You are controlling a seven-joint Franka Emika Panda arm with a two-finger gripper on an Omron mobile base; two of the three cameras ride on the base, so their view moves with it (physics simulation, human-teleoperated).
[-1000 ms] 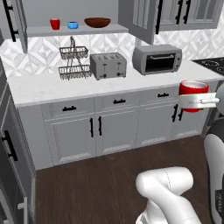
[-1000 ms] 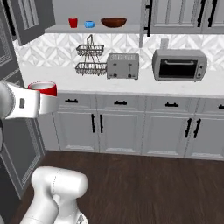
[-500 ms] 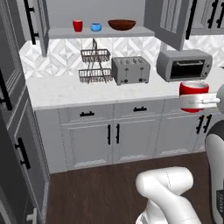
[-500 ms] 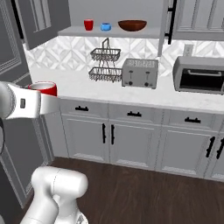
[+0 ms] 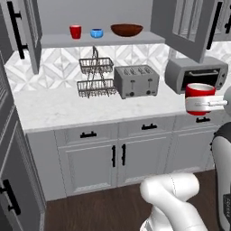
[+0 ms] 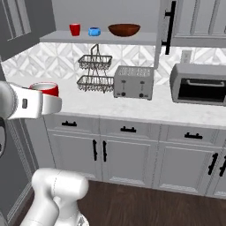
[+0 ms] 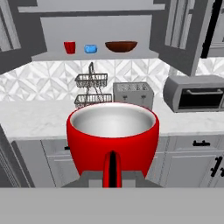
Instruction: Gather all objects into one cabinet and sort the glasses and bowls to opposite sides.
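**Red cup carried upright in front of the open cabinet**

The arm rises from the base and bends forward, so the hand sits level, out in front of the counter and well below the shelf. The gripper is clenched on a red cup, holding it low on its body, mouth up and not tilted. From the right base camera the same cup sits on top of the white hand, in front of the counter's left end. The hand camera looks straight across the cup into its pale inside, with the cup's red handle on the near wall; the two fingers hold the cup from its left and right sides.

The cabinet stands open, its doors swung out to both sides, the left door carrying a long black bar handle. On the shelf, three things stand in a row: a second red cup at the left, a blue bowl just beside it, and a brown bowl further right, apart from both.

On the counter below stand a two-tier wire basket, a toaster just to its right, and a toaster oven at the far right. The held cup is well apart from all of these.
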